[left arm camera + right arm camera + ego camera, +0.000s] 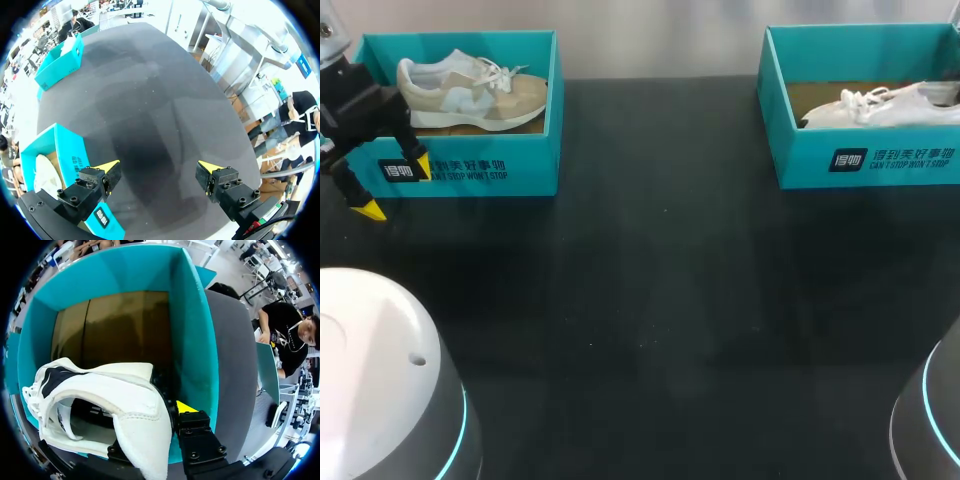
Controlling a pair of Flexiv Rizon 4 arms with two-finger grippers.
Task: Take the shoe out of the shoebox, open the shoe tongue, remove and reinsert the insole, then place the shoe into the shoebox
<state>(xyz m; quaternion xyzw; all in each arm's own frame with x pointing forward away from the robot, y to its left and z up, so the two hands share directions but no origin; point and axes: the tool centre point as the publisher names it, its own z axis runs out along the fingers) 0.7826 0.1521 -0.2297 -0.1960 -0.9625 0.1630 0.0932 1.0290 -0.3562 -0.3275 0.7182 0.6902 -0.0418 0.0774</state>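
White shoe (100,400) lies in its teal shoebox (190,330), heel wall pinched between the fingers of the right claw (152,420), one finger mostly hidden. Fingers spread wide and holding nothing, the left claw (159,167) hangs over the dark table (165,100), a second teal box (70,155) with a beige shoe (42,172) just beside one finger.

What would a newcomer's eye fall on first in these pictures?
The two teal boxes on the black table stand out: the left shoebox, far left, holds a beige and white sneaker; the right shoebox, far right, holds a white sneaker. Next, the left gripper, open, hovers with its yellow tips by the left shoebox's front wall.
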